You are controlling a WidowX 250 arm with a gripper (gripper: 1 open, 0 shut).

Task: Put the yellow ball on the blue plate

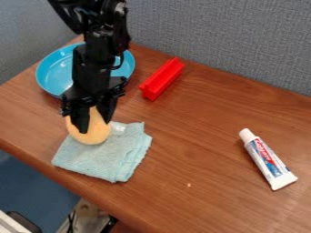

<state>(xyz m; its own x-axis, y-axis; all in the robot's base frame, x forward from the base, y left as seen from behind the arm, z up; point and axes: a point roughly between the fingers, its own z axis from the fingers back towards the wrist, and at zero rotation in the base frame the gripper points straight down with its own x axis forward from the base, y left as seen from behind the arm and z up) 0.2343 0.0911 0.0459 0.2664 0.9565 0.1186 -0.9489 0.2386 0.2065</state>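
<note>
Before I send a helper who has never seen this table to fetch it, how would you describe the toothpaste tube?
Start at the brown wooden table and go to its right end, far from the blue plate and teal cloth. The toothpaste tube lies flat there alone: a white tube with red and blue print, unlike the solid red block near the middle.

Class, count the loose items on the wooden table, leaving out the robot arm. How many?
5: blue plate back left, red block beside it, yellow ball on teal cloth front left, toothpaste tube right.
</note>
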